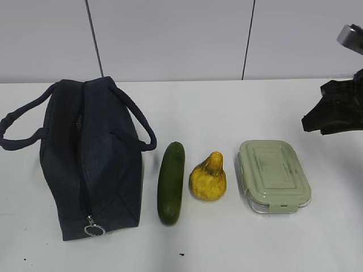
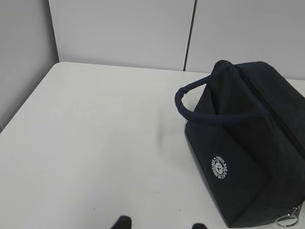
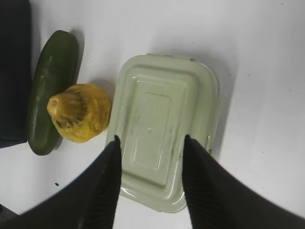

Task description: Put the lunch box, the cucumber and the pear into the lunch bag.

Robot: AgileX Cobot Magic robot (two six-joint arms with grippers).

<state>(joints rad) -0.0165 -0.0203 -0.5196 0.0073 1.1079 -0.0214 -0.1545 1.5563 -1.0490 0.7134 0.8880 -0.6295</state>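
The navy lunch bag (image 1: 91, 164) stands at the left with its top zipper shut and ring pull (image 1: 94, 229) at the near end; it also shows in the left wrist view (image 2: 248, 143). The dark-green cucumber (image 1: 171, 182), the yellow pear (image 1: 208, 177) and the lunch box (image 1: 274, 175) with its sage-green lid lie in a row to its right. My right gripper (image 3: 150, 143) is open above the lunch box (image 3: 162, 124), apart from it; it shows at the right edge of the exterior view (image 1: 334, 110). My left gripper (image 2: 159, 224) is open over bare table left of the bag.
The white table (image 1: 227, 113) ends at a grey panelled wall (image 1: 170, 34) behind. In the right wrist view the pear (image 3: 78, 113) lies between the cucumber (image 3: 50, 90) and the box. A grey side wall (image 2: 24, 57) stands left of the table.
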